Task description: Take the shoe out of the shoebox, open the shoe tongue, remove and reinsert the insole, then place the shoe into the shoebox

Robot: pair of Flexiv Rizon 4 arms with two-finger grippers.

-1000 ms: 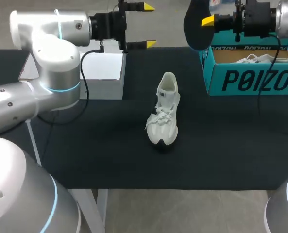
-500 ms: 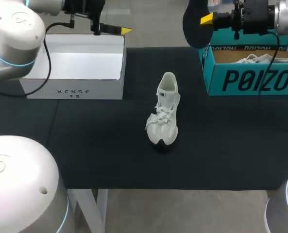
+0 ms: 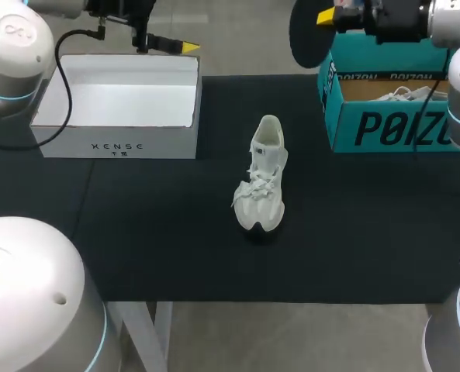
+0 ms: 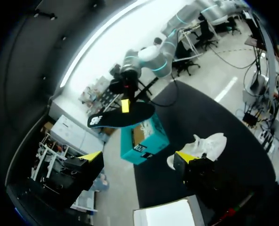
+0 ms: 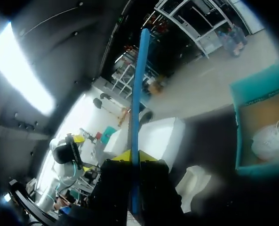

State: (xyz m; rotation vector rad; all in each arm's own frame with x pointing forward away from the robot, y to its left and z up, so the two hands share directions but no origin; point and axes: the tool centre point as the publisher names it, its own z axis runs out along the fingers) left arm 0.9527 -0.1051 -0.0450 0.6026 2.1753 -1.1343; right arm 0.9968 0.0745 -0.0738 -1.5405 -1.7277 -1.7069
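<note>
Still high, right hand [image 3: 328,15] clamps insole [image 3: 306,35] over table's [image 3: 175,232] far edge (shoe [image 3: 262,174] mid-table).

Left arm [image 3: 11,48] comes in from the left with its elbow joint high at the far-left corner. Wrist level, pointing right along the back edge of the surface [image 3: 136,232]. Left claw [image 4: 137,156] is wide open, nothing between the fingers. Only one of its yellow tips shows in the head view. Right arm [image 3: 453,22] comes in from the right, wrist level, pointing left, high at the far-right corner. Right claw [image 5: 134,157] is clamped from both sides on the insole [image 5: 139,84], held up off the surface. The claws face each other, well apart.
</note>
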